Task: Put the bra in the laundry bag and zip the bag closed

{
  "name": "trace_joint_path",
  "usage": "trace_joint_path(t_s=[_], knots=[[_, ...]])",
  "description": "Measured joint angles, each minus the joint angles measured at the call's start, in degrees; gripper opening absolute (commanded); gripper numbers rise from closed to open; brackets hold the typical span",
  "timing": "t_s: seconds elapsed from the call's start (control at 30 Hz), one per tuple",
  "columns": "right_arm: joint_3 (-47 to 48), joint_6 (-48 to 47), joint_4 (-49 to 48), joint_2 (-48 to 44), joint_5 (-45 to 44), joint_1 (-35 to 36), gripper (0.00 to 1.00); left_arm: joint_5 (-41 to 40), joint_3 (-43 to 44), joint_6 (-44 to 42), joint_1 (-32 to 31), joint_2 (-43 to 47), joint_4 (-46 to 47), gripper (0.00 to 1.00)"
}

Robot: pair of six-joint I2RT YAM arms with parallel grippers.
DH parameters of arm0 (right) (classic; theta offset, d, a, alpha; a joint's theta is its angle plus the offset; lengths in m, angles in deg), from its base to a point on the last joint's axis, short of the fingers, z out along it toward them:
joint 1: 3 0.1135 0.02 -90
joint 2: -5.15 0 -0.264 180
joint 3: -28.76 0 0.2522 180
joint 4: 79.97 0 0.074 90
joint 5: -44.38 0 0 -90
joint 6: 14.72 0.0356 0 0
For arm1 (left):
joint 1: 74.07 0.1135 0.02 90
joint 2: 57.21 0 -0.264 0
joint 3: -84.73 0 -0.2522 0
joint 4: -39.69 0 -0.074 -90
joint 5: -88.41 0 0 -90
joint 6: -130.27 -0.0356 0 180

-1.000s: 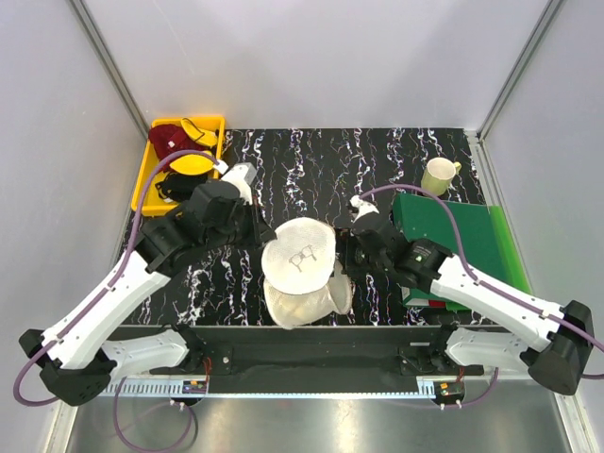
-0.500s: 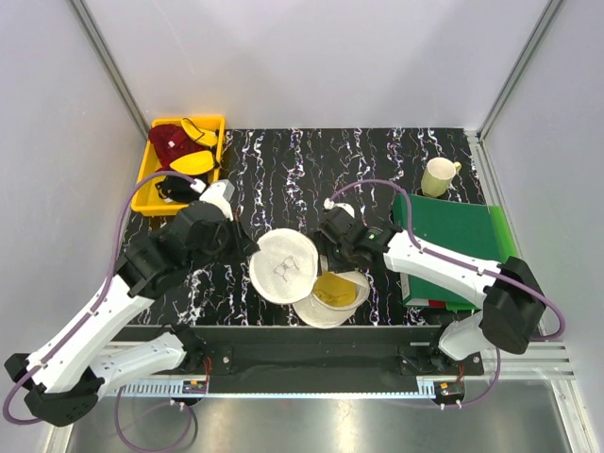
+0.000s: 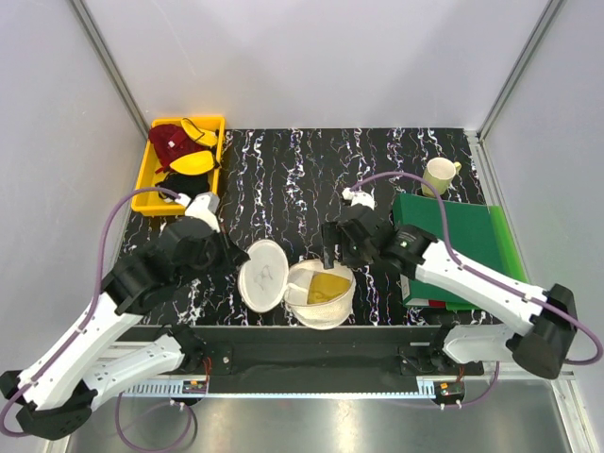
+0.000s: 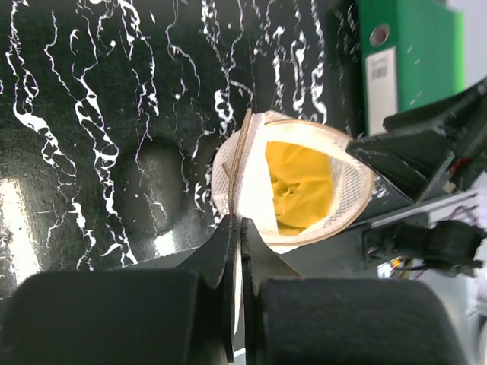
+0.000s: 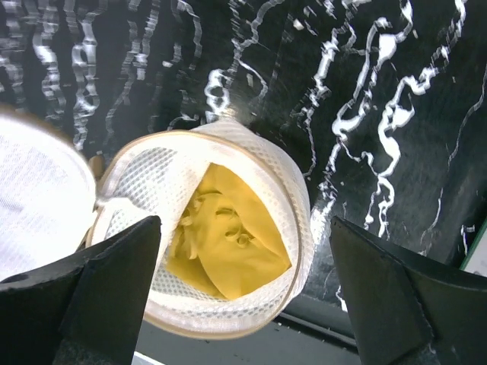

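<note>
The laundry bag (image 3: pixel 332 308) lies open near the middle of the table's near edge. Over the last second its upper half (image 3: pixel 262 274) has swung off the lower dome. A second ago it covered the opening, with the small bra drawing facing up. Now it stands tipped to the left, hinged at the rim.

The left gripper (image 4: pixel 237 237) holds it there, its jaws pressed together on the thin edge of that half. The mustard bra (image 5: pixel 228 247) lies crumpled inside the lower half, fully within the tan rim, with no strap showing over it.

The right gripper (image 3: pixel 329 253) has drawn back toward the far edge. It hovers just above the opening with its jaws wide apart, holding nothing.

So the placing step looks done, judging from how the bra sits. What remains is to fold the upper half back over and run the zip around. The zip pull cannot be made out in any view, so finding it is likely the harder part.
</note>
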Motion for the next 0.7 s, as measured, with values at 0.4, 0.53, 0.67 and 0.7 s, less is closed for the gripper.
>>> trace_joint_path(t_s=[0.4, 0.53, 0.67, 0.7], knots=[[1.22, -15.19, -14.75, 3.45, -8.52, 29.16, 1.0, -2.1, -0.24, 7.61, 0.0, 1.62, -1.64, 0.0], [-2.21, -21.16, -25.38, 6.19, -15.02, 35.65, 1.0, -2.21, -0.24, 9.25, 0.0, 2.1, -1.77, 0.0], [-1.79, -27.52, -35.63, 13.09, -20.17, 39.65, 1.0, -2.21, -0.24, 10.36, 0.0, 2.47, -1.9, 0.0], [-1.25, -28.76, -37.59, 15.43, -22.64, 40.33, 1.0, -2.19, -0.24, 10.43, 0.0, 2.54, -1.9, 0.0]])
